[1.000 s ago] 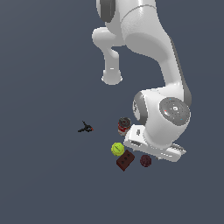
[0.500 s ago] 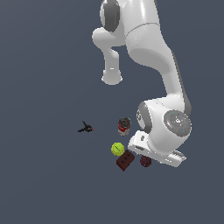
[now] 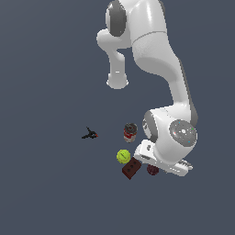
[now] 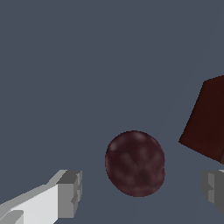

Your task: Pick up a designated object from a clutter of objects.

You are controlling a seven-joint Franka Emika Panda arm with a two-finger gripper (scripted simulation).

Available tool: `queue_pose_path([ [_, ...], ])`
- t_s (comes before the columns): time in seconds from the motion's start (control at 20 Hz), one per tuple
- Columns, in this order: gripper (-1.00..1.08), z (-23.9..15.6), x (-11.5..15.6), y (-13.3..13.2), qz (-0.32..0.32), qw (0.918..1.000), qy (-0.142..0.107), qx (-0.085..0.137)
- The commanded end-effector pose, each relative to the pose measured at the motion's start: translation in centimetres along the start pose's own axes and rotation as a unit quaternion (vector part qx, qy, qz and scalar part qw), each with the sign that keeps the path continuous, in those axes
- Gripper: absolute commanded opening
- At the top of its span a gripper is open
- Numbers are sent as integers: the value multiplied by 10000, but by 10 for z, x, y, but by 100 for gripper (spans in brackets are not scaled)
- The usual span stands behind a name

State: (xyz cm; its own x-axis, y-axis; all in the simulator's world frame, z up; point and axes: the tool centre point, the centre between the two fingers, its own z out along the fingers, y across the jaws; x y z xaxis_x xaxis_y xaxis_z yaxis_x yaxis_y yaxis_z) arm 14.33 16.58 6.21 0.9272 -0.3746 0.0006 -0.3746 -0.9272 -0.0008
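Gripper (image 4: 141, 192) spread wide in the wrist view, one pale finger (image 4: 65, 194) on one side of the maroon ball (image 4: 134, 162) and the other finger's grey tip just showing at the frame edge on the far side. Clear gap between each fingertip and the ball; nothing held. Ball lying between the two fingers, roughly midway, resting on the plain grey bench (image 4: 87, 65). Dark, mottled, bumpy skin, roughly round.

Beside it in the wrist view, corner of the reddish-brown brick (image 4: 208, 120), near the ball but apart from it, cut off by the frame edge.

Seen from the exterior view: white arm (image 3: 156, 50) bent down over the clutter, wrist and hand low above the bench, the fingers themselves hidden behind the hand body. Maroon ball (image 3: 153, 170) peeking out just under the hand, partly covered by it. Brick (image 3: 131, 168) just beside the ball toward the exterior view's left, tilted. Yellow-green ball (image 3: 123, 156) touching or nearly touching the brick's upper corner; cannot tell which. Red-and-white can (image 3: 130, 132) upright, dark top, farther up the picture from the yellow-green ball, close to the arm's wrist. Small black item (image 3: 90, 134) well apart from the rest, toward the exterior view's left.
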Motion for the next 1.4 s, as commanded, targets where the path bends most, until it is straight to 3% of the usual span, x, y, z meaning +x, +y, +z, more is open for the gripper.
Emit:
queue_pose_path([
  [0.0, 100, 15, -1, 0, 2, 10000, -6, -5],
  [0.45, 100, 34, 0, 0, 8, 10000, -3, -4],
  [0.5, -100, 34, 0, 0, 8, 10000, -3, -4],
  [1.35, -100, 25, -1, 6, 2, 10000, 0, 3],
])
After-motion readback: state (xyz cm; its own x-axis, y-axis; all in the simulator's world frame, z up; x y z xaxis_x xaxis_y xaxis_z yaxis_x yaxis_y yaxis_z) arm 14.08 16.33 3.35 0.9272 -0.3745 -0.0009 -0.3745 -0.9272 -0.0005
